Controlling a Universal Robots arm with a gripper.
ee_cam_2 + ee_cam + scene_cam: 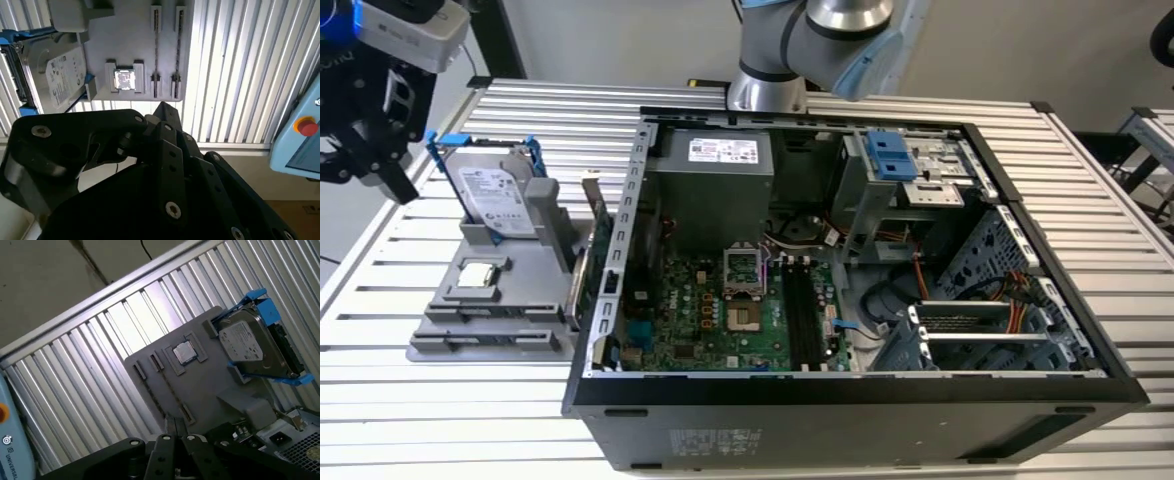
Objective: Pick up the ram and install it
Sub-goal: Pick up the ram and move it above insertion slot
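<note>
Gripper (371, 150) hangs above the bench (400, 420), off the grey fixture (454, 300) by the hard drive (494, 195); apart or together, I cannot tell; ram (156, 45), as I judge it, stands edge-up in the slot beside the CPU (480, 272); it lies below me toward the exterior view's right, long axis along the fixture's front edge.

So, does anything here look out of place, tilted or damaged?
Nothing stands out. The drive stands in the tray, the CPU lies flat in its pocket, and the open case sits square on the table.
</note>
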